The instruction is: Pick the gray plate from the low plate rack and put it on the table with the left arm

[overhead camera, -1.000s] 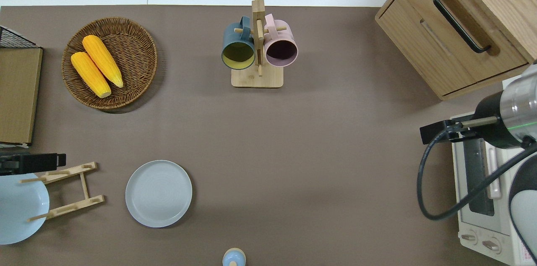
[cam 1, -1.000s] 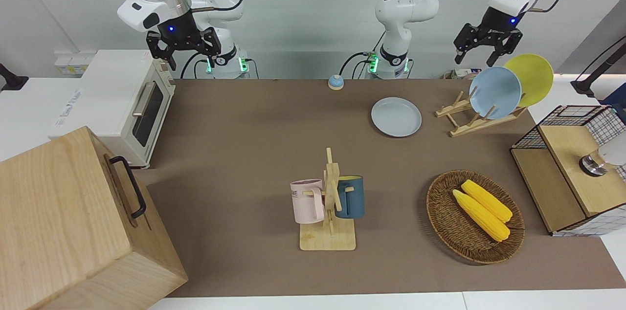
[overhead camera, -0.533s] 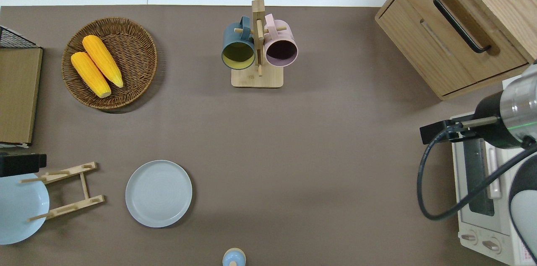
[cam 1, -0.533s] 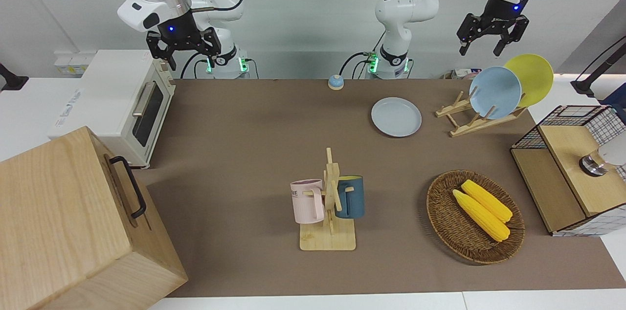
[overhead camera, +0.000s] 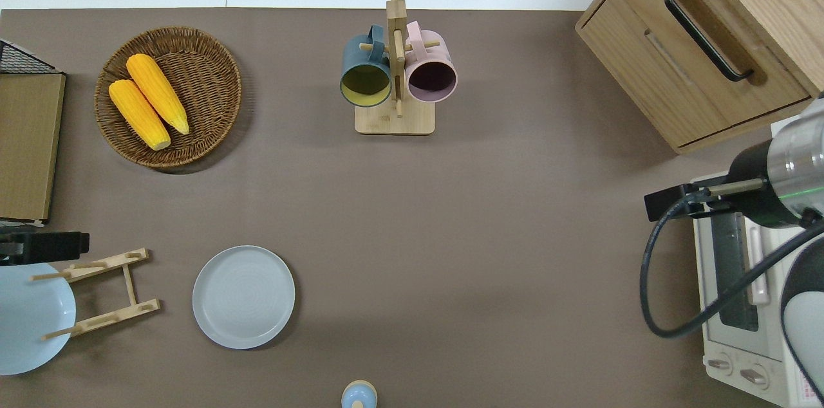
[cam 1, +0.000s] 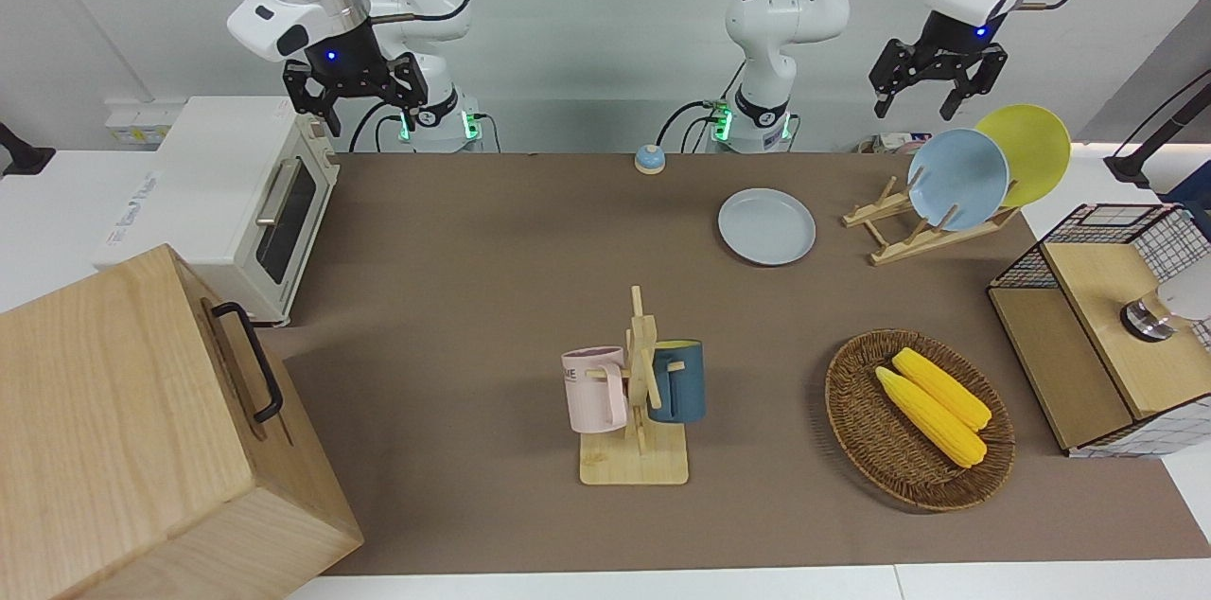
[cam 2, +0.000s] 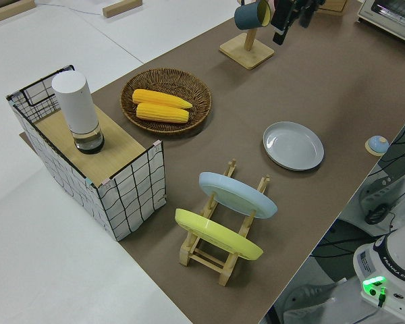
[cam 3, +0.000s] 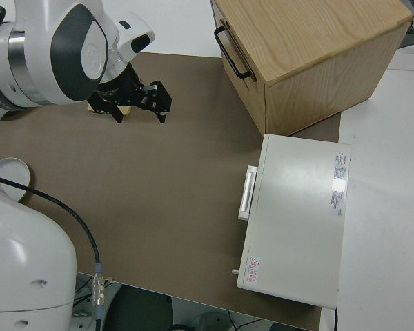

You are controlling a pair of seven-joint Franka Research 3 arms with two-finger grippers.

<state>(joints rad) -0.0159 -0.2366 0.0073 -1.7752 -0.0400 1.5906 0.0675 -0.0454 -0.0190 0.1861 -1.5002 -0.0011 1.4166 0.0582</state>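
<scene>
Two corn cobs [cam 1: 932, 404] in wicker basket [cam 1: 856, 420]; mugs [cam 1: 594, 389] on mug tree [cam 1: 639, 382].

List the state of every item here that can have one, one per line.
Gray plate: flat on the table, beside the rack.
Rack: holds blue plate and yellow plate, both tilted.
Left gripper: open, empty, raised.
Right gripper: open, parked.
Mug tree: upright, pink mug and blue mug hanging.
Basket: holds two corn cobs.
Oven: door shut.
Drawer: shut.

I see bright, even overhead lighting, soft shadows under the wicker basket [overhead camera: 168, 96] and mug tree [overhead camera: 394, 118]; focus sharp, no glare.
</scene>
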